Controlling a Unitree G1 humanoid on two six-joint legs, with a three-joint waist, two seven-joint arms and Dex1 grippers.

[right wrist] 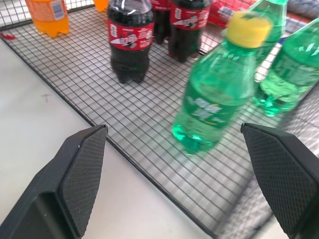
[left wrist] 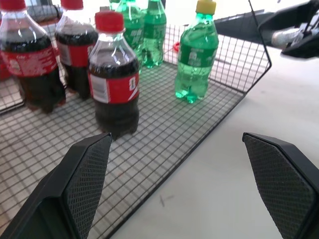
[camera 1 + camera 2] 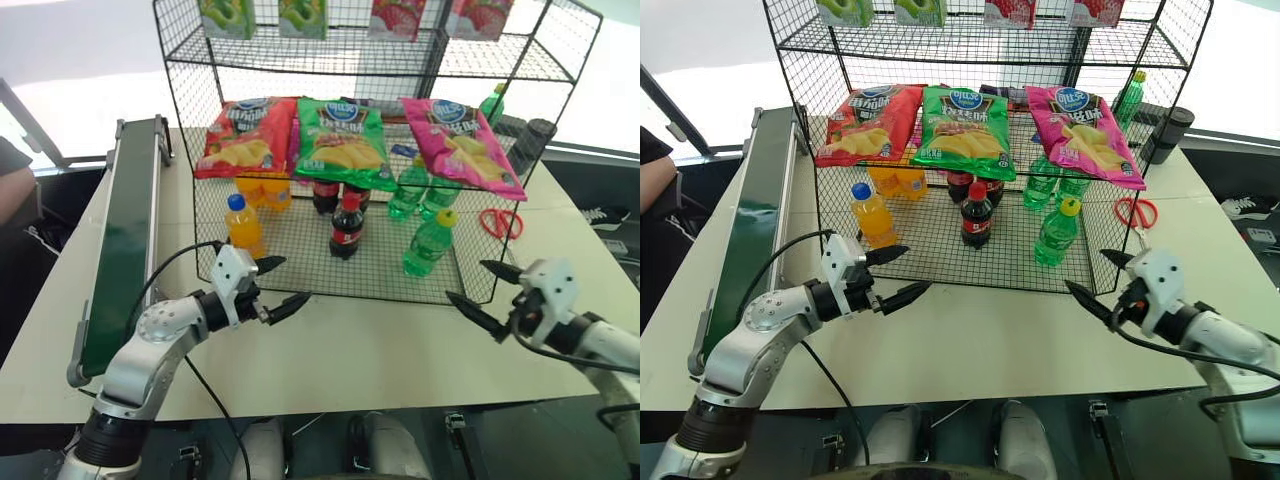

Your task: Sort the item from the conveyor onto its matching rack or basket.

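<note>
item: yellow-capped green bottle (image 3: 428, 245) stood upright on the bottom tier of the rack (image 3: 300, 262), near its front right corner, apart from the other bottles; I judged it already sorted.
why there: green-capped green bottles (image 3: 420, 190) stood just behind it, so it sat on the green-soda side; cola bottle (image 3: 346, 228) mid-tier, orange drink bottle (image 3: 243, 225) at the left.
conveyor: conveyor (image 3: 125, 240) ran along the counter's left edge; I saw nothing on the stretch of belt in view.
right gripper: my right gripper (image 3: 482, 293) hung over the counter (image 3: 380, 340) just outside the rack's front right corner, jaws wide apart, gripping nothing; not touching the item.
left gripper: my left gripper (image 3: 283, 285) hung at the rack's front edge near the orange drink bottle, also spread wide with nothing in it.
why held so: both were moving just outside the rack front, I guessed to avoid knocking the bottles.
head views: gave most of the rack, the chip bags (image 3: 345, 142) on the tier above, the scissors (image 3: 502, 221) and the conveyor.
right wrist view: showed the item's base flat on the wire grid and its label, blurred.
left wrist view: showed the cola bottle close up and my right gripper beyond the rack corner.
</note>
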